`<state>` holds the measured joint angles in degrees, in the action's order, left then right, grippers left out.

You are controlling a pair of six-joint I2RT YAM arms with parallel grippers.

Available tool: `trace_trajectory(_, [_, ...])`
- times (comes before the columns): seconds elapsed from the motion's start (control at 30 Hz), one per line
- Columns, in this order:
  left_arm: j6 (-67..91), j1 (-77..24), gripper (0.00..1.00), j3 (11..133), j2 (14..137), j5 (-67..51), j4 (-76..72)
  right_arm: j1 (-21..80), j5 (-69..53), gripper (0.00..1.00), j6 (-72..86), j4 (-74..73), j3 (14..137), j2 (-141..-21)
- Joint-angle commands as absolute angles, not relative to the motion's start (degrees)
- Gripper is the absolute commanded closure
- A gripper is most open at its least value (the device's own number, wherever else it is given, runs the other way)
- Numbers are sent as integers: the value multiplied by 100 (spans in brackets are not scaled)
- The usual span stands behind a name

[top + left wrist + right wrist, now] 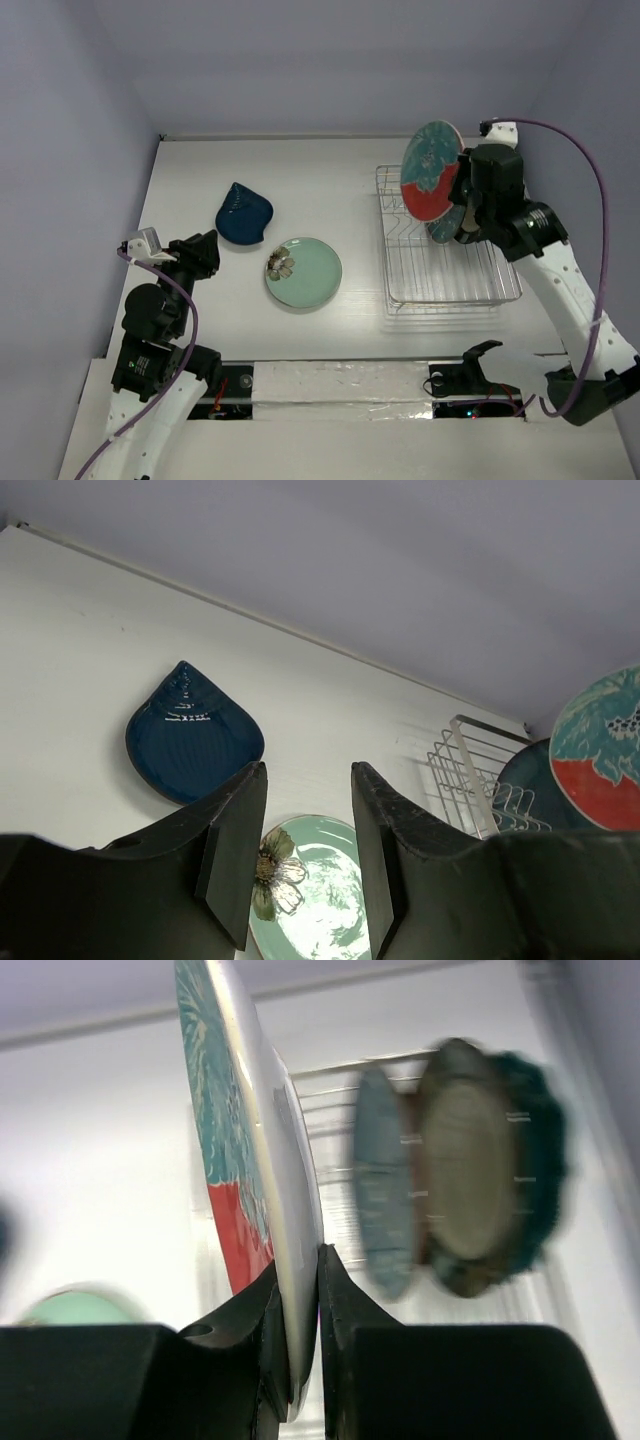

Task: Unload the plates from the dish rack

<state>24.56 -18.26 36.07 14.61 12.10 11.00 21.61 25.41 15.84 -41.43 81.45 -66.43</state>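
A round teal-and-red plate (428, 170) (225, 1140) stands on edge, raised above the dish rack (450, 298), with my right gripper (462, 200) (300, 1262) shut on its lower rim. In the rack behind it stand a blue-grey plate (385, 1195), an olive-centred brown-rimmed plate and a dark teal plate (480, 1160), blurred in the right wrist view. On the table lie a dark blue shell-shaped plate (243, 215) (190, 735) and a pale green flowered plate (305, 272) (325, 900). My left gripper (205, 250) (308, 772) hovers open and empty, near the left of those two.
The rack (470, 770) sits at the table's right side, close to the right wall. The back wall meets the table just beyond the rack. A foil-covered strip (340, 385) runs along the near edge between the arm bases.
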Motion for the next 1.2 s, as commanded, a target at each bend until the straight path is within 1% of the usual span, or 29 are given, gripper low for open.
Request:
trace_trajectory(0.0, [2461, -1846, 64, 3630, 1503, 1187, 888, 2907, 1268, 100, 2423, -2290, 7771, -6302])
trace_trajectory(0.07, [2452, -1846, 64, 3639, 1512, 1187, 896, 3207, 557, 100, 2784, -1655, 7367, -6345])
trace_trajectory(0.1, [2452, -1846, 64, 3639, 1503, 1187, 905, 3452, -134, 100, 3265, -817, 6895, -6381])
trace_trajectory(0.17, [2461, -1846, 64, 3647, 1494, 1187, 914, 3612, -788, 100, 3803, -21, 6479, -6608])
trace_trajectory(0.2, [2461, -1846, 64, 3647, 1459, 1187, 923, 3786, -1096, 100, 4154, 626, 6243, -6705])
trace_trajectory(0.3, [2452, -1846, 64, 3647, 1476, 1187, 932, 3990, -1178, 100, 4446, 1089, 6100, -7127])
trace_trajectory(0.5, [2461, -1846, 64, 3647, 1494, 1187, 923, 4262, -1230, 100, 4658, 1371, 5915, -7822])
trace_trajectory(0.7, [2452, -1846, 64, 3647, 1529, 1187, 914, 4263, -1616, 100, 4957, 1968, 5564, -8384])
trace_trajectory(0.87, [2461, -1846, 64, 3647, 1503, 1187, 914, 4263, -1696, 100, 4957, 1942, 5555, -8902])
trace_trajectory(1.17, [2461, -1846, 64, 3647, 1503, 1187, 914, 4315, -1696, 100, 4913, 1907, 5256, -9123])
